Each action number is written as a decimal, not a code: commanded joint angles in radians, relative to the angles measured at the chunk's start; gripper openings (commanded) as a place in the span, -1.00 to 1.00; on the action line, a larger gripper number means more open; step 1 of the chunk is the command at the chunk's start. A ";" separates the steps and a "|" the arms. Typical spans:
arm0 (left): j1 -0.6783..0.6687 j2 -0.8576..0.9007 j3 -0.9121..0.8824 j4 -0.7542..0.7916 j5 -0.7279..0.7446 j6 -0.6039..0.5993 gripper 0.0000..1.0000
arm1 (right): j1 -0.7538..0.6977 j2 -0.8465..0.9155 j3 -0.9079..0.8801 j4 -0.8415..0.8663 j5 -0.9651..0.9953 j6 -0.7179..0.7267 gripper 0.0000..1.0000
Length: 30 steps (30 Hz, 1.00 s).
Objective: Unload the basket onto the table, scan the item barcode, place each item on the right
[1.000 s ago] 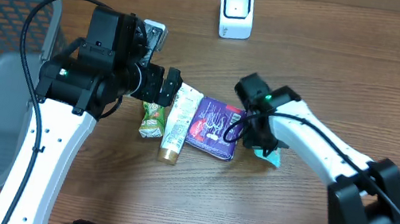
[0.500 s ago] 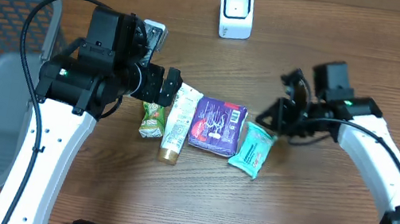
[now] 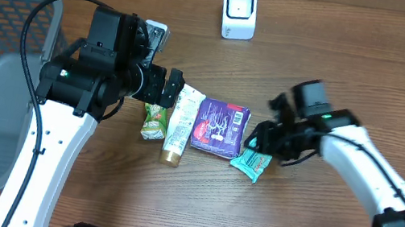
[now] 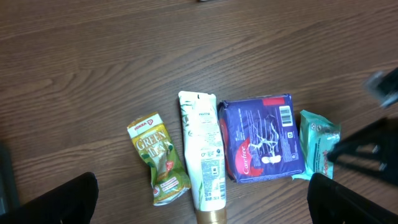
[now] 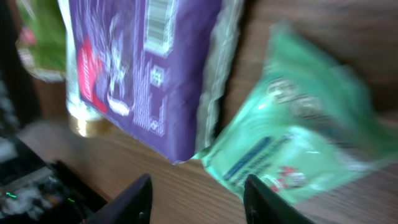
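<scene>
Poised jaws-apart at the teal pack (image 3: 250, 163), seemingly soft, light and slippery, the right gripper (image 5: 196, 193) should pinch its crimped edge; the left gripper (image 4: 199, 190) gapes empty.

The right wrist view is blurred throughout: print on the teal packet (image 5: 305, 143) and the purple pack (image 5: 137, 68) is unreadable, and the pack runs off the top edge. Only the tips of the right fingers (image 5: 134, 202) show. From the left wrist, the cap of the white tube (image 4: 204, 155) is cut by the bottom edge, and the right arm (image 4: 364, 152) is a dark blur at the right edge.
</scene>
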 commanded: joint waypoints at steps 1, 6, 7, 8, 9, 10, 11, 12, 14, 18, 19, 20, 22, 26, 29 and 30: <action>0.000 -0.021 0.019 0.000 0.000 0.016 0.99 | 0.102 -0.005 0.009 0.003 0.147 0.134 -0.24; 0.000 -0.021 0.019 0.000 0.001 0.016 0.99 | 0.165 -0.005 -0.011 0.001 0.211 0.153 -0.31; 0.000 -0.021 0.019 0.000 0.001 0.016 0.99 | 0.169 -0.005 -0.017 0.001 0.219 0.153 -0.31; 0.000 -0.021 0.019 0.000 0.001 0.016 0.99 | 0.169 -0.005 -0.023 0.001 0.224 0.152 -0.31; 0.000 -0.021 0.019 0.000 0.000 0.016 0.99 | 0.168 -0.005 -0.035 0.003 0.228 0.148 -0.31; 0.000 -0.021 0.019 0.000 0.000 0.016 0.99 | 0.168 -0.005 -0.050 0.005 0.249 0.148 -0.31; 0.000 -0.021 0.019 0.000 0.000 0.016 0.99 | 0.167 -0.005 -0.060 0.005 0.268 0.148 -0.31; 0.000 -0.021 0.019 0.000 0.000 0.016 0.99 | 0.166 -0.005 -0.071 0.002 0.294 0.149 -0.31; 0.000 -0.021 0.019 0.000 0.000 0.016 0.99 | 0.166 -0.005 -0.084 0.002 0.323 0.149 -0.30; 0.000 -0.021 0.019 0.000 0.000 0.016 0.99 | 0.166 -0.005 -0.107 0.005 0.438 0.158 -0.30; 0.000 -0.021 0.019 0.000 0.000 0.016 0.99 | 0.166 -0.005 -0.114 0.005 0.492 0.190 -0.30; 0.000 -0.021 0.019 0.000 0.001 0.016 0.99 | 0.166 -0.005 -0.123 0.005 0.555 0.224 -0.30; 0.000 -0.021 0.019 0.000 0.001 0.016 0.99 | 0.166 -0.005 -0.137 0.013 0.651 0.274 -0.29; 0.000 -0.021 0.019 0.000 0.001 0.016 0.99 | 0.143 -0.005 -0.142 0.048 0.733 0.299 -0.30; 0.000 -0.021 0.019 0.000 0.001 0.016 0.99 | 0.094 -0.005 -0.142 0.091 0.755 0.298 -0.29; 0.000 -0.021 0.019 0.000 0.000 0.016 0.99 | 0.063 -0.005 -0.134 0.110 0.714 0.274 -0.29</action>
